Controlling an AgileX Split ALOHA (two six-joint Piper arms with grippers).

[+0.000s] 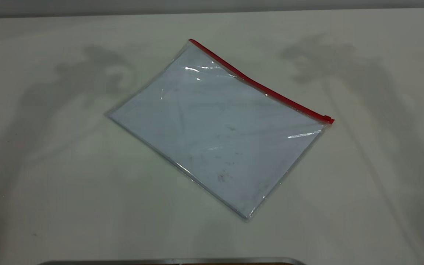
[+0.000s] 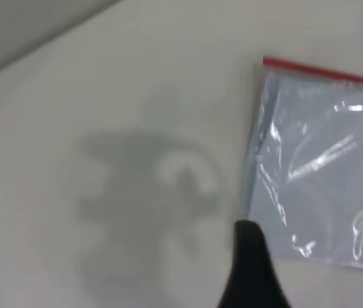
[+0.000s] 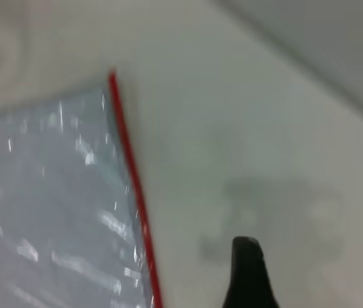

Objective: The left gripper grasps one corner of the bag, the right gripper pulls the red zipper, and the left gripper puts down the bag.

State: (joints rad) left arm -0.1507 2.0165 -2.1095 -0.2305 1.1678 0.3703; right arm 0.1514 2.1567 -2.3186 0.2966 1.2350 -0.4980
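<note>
**Bag flat on the table, both arms off it**

On the left we see only one black finger (image 2: 252, 269) of the left gripper, raised over bare table (image 1: 50, 206); we cannot tell whether it is released or clenched. The bag (image 1: 215, 129) lies far below that finger, not touching it, and its corner (image 2: 266, 62) sits farther off. The bag rests flat at the table's middle, turned at an angle. The red zipper (image 1: 256, 84) runs along its far edge, with the slider (image 1: 328, 119) at the right end. The right gripper also shows one finger (image 3: 248, 273), far above the zipper and apart from it; its state we cannot tell.
</note>
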